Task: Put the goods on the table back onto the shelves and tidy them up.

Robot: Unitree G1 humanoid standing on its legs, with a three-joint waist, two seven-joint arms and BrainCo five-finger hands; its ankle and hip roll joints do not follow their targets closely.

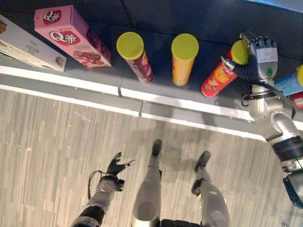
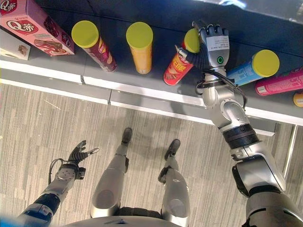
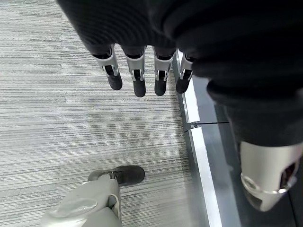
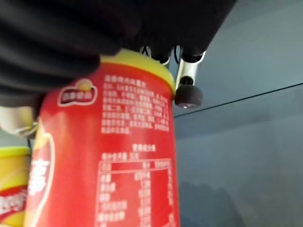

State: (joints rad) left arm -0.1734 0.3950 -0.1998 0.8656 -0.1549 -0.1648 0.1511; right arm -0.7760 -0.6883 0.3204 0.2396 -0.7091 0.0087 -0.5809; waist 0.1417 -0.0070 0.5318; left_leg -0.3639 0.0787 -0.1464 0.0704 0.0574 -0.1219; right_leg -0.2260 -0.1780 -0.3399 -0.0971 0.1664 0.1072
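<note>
Fingers of the right hand (image 2: pixel 215 45) curl round the top of the red crisp can (image 2: pixel 177 68), just under its yellow lid (image 2: pixel 191 39).

Can stands on the dark shelf (image 1: pixel 156 90), beside the orange can (image 1: pixel 182 59); purple can (image 1: pixel 137 59) and pink box (image 1: pixel 71 35) further along, blue can (image 2: pixel 253 68) on the other side. Left hand (image 1: pixel 116 168) hangs low over the floor, fingers straight and apart, idle. Judgement: placing step. Seat the base flat and square it with the row before letting go. Release slowly, lift straight off the lid, since a sideways pull could tip it into the orange can.
</note>
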